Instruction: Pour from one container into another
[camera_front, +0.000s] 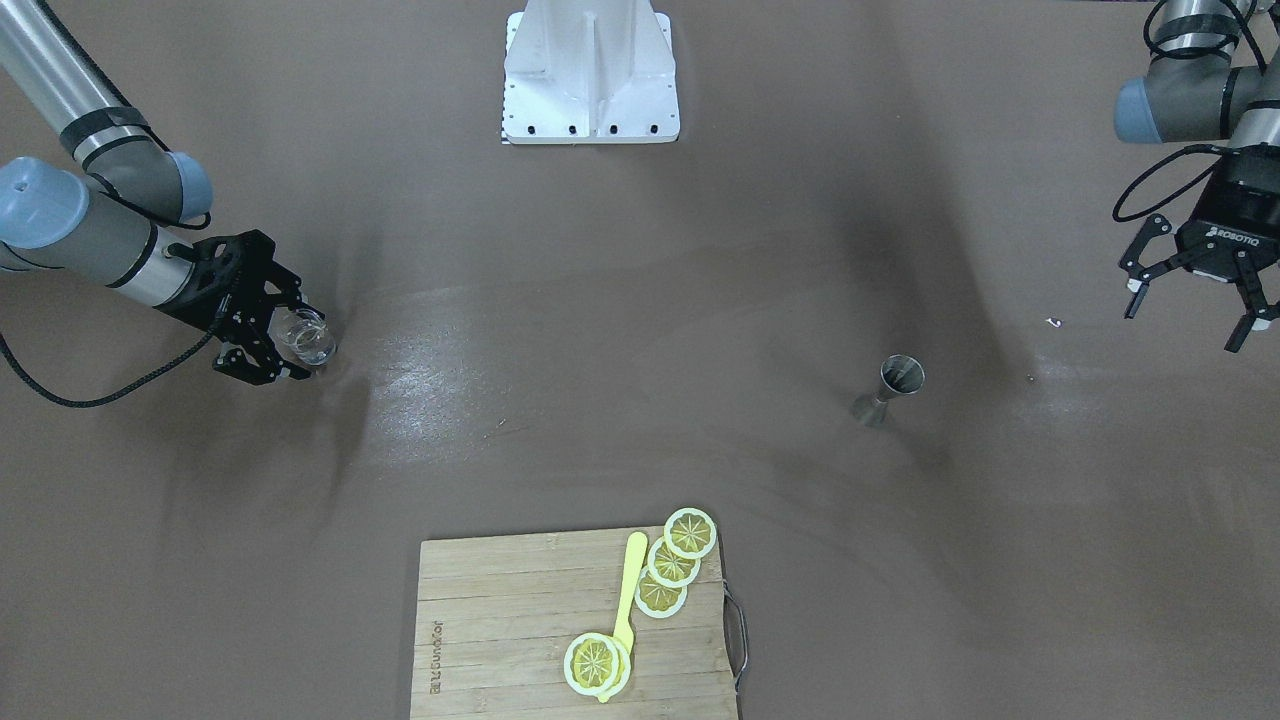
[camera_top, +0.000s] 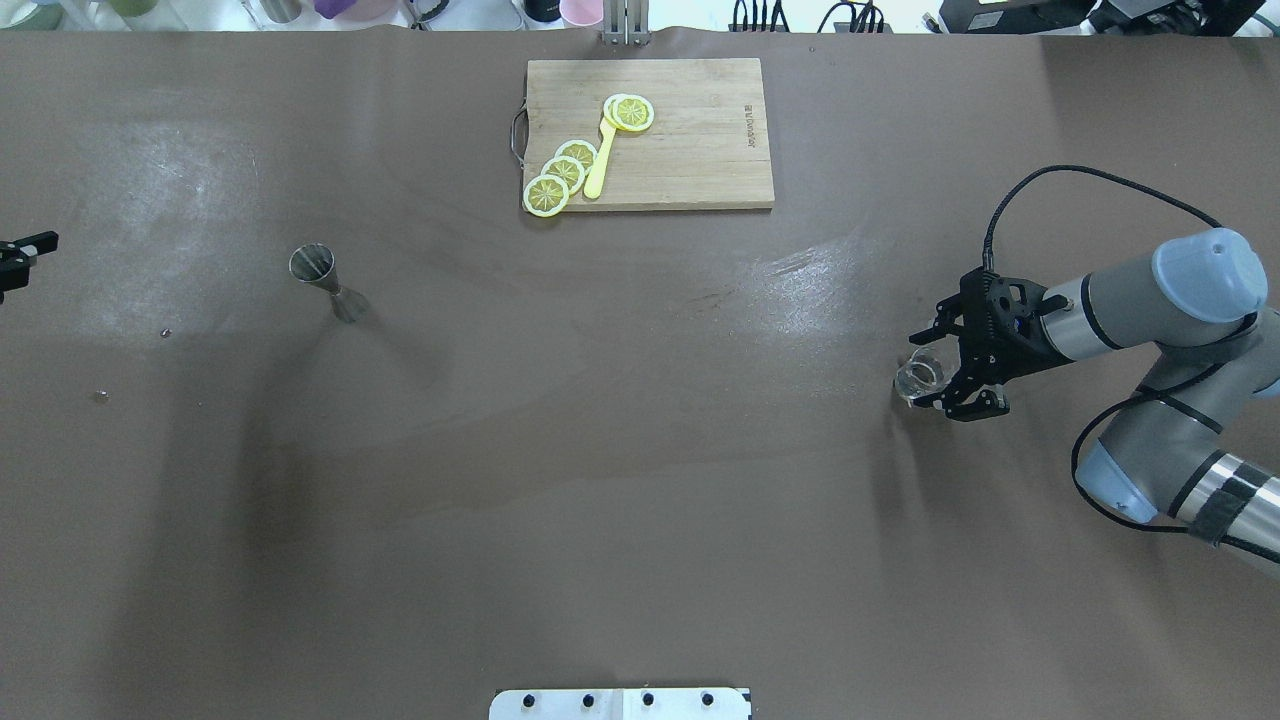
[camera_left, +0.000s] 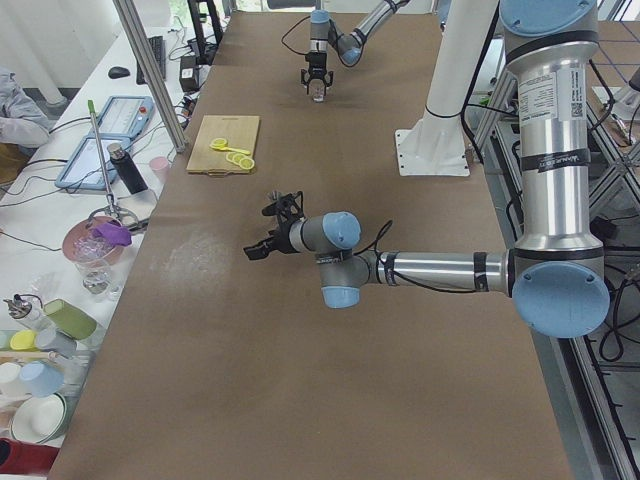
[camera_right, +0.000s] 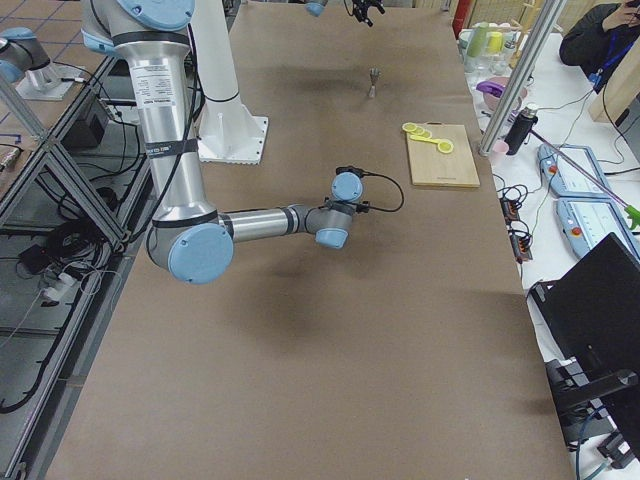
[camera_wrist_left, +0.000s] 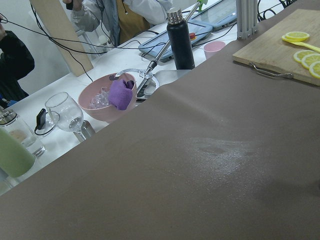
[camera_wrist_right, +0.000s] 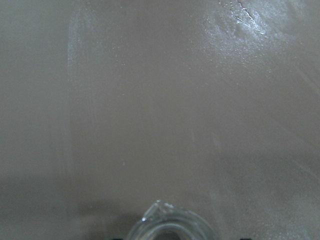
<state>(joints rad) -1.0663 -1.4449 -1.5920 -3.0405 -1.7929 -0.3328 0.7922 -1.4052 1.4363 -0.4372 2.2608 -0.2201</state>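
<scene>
The clear glass tumbler stands on the brown table at the robot's right side, also visible from overhead as the tumbler. My right gripper reaches in low and steeply downward, its fingers on either side of the glass. In the right wrist view the glass rim sits at the bottom edge with small gaps to both finger tips, so the gripper is open. The steel jigger stands upright far across the table, also seen as the jigger. My left gripper hangs open and empty above the table beyond it.
A wooden cutting board with lemon slices and a yellow utensil lies at the far middle edge. The white robot base is on the near side. Cups, a bottle and a pink bowl sit off the table's left end.
</scene>
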